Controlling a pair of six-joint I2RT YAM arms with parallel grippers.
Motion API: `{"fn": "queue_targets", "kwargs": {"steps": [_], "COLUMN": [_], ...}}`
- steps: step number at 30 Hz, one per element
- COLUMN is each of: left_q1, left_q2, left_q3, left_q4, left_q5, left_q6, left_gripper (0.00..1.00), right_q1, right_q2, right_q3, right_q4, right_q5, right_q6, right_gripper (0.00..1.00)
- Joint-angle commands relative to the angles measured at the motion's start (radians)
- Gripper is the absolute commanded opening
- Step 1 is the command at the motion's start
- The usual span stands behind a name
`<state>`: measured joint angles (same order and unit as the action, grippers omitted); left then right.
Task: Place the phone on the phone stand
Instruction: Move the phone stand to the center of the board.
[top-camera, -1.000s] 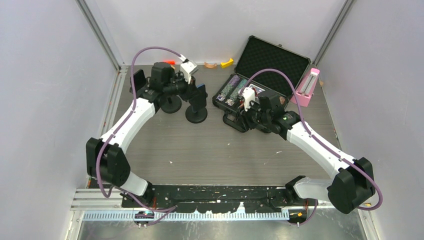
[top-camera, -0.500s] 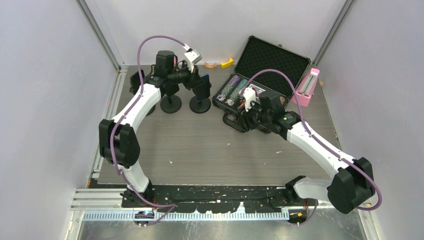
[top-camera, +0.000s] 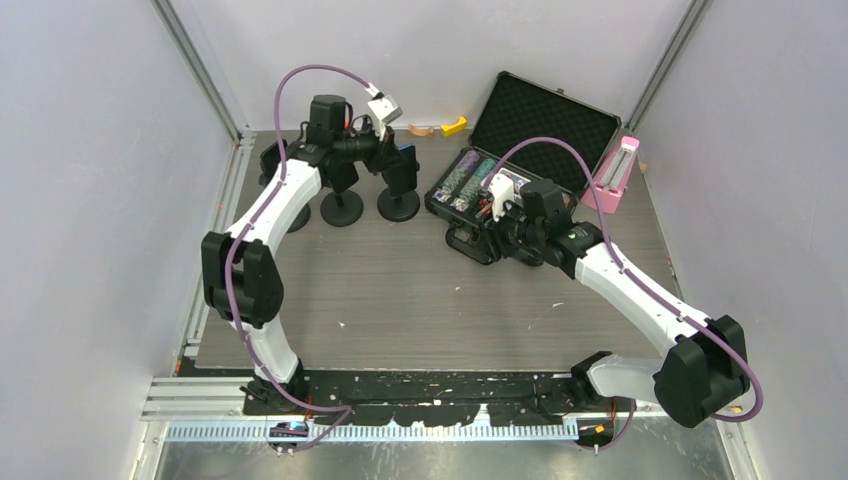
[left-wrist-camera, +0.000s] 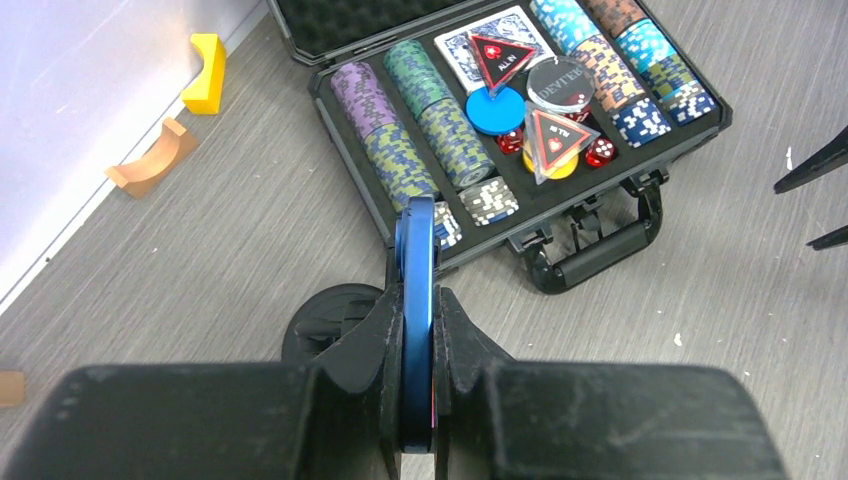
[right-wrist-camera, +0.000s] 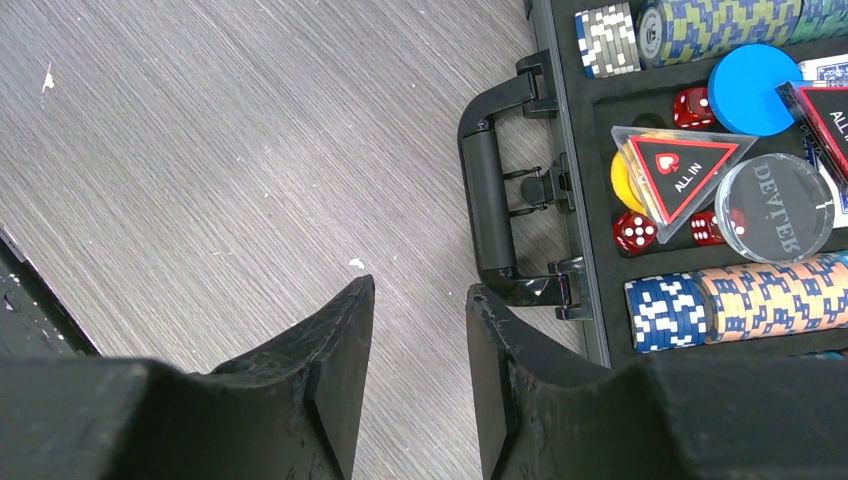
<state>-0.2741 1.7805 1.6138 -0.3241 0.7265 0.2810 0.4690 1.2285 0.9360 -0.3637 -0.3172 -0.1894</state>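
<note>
The blue phone (left-wrist-camera: 416, 262) stands on edge, and my left gripper (left-wrist-camera: 416, 330) is shut on its two faces. Directly below it lies the round black base of a phone stand (left-wrist-camera: 325, 325). In the top view the phone (top-camera: 407, 157) is held at the back left, above that stand (top-camera: 398, 207); whether it rests in the stand I cannot tell. My right gripper (right-wrist-camera: 420, 300) hangs open over bare table with nothing between its fingers, just beside the case's handle (right-wrist-camera: 493, 205).
An open black case of poker chips (top-camera: 505, 165) stands at the back centre, close to the right of the phone. A second black stand (top-camera: 342, 210) is to the left. A yellow block (top-camera: 455, 126), an orange arch (top-camera: 422, 131) and a pink holder (top-camera: 614, 172) lie along the back.
My left gripper has carried the phone toward the back of the table, and the stand under it has shifted back with it. The left elbow swung in. The right arm stayed still.
</note>
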Motion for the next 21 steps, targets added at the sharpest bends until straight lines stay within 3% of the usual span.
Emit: {"fn": "queue_targets", "kwargs": {"steps": [1, 7, 14, 18, 21], "left_q1": [0.027, 0.032, 0.032, 0.032, 0.033], "left_q2": [0.017, 0.031, 0.005, -0.043, -0.110], "left_q3": [0.057, 0.083, 0.080, 0.076, 0.051], "left_q4": [-0.013, -0.036, -0.024, -0.013, 0.001], "left_q5": [-0.017, -0.015, -0.048, -0.112, -0.167], "left_q6": [0.077, 0.080, 0.028, 0.004, -0.015], "left_gripper": [0.05, 0.15, 0.47, 0.69, 0.79], "right_q1": [-0.010, -0.018, -0.022, -0.025, -0.028], "right_q2": [-0.022, -0.020, -0.030, -0.051, -0.076], "right_q3": [-0.002, -0.002, 0.008, 0.030, 0.047], "right_q4": [0.039, 0.037, 0.023, -0.003, -0.022], "right_q5": [-0.019, -0.023, -0.024, -0.011, 0.003], "right_q6": [-0.015, -0.013, -0.003, 0.012, 0.013], "right_gripper": [0.44, 0.45, 0.47, 0.55, 0.62]}}
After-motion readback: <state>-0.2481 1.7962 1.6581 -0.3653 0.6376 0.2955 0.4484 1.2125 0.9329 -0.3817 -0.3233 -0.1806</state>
